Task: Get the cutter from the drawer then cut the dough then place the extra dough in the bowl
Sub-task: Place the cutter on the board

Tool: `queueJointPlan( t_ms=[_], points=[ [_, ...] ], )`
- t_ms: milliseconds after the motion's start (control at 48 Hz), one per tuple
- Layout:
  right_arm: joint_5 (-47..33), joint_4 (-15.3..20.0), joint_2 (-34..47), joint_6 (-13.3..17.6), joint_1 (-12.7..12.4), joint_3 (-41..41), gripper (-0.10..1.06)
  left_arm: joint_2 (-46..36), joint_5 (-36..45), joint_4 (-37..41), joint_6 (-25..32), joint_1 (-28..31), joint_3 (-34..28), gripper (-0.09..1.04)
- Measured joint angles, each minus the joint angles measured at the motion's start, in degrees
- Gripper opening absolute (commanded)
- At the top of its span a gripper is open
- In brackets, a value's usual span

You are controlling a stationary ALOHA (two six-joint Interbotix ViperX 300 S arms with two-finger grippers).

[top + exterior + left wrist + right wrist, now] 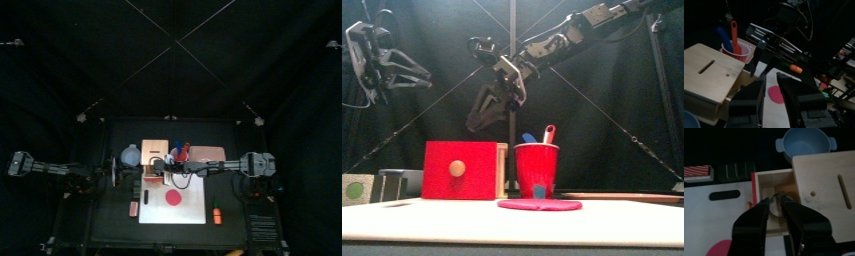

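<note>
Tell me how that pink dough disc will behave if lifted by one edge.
The dough lies thin and flat on the white board, so it would likely droop rather than stay stiff. Being that thin, it is probably light. Its rounded, soft-looking rim suggests it may stretch or tear.

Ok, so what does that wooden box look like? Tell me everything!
The wooden box is pale, plain wood with a dark slot in its top. Its drawer has a red front with a round wooden knob and is pulled open toward the white board. The right hand reaches into it, closed on something shiny, probably the metal cutter. The blue-grey bowl sits at one side, the red cup at the other.
</note>
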Motion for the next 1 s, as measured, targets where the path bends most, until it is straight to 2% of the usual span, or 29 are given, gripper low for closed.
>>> queueJointPlan(
  t_ms=[333, 1000],
  points=[
    [0.2, 0.0, 2.0, 0.0, 0.0, -1.1, 0.7, -0.1, 0.5, 0.6, 0.0, 0.2, 0.8, 0.66],
    [1.2, -8.2, 6.3, 0.0, -0.3, -3.6, 0.7, -0.1, 3.9, 0.5, -0.2, 0.3, 1.9, 0.65]
  ],
)
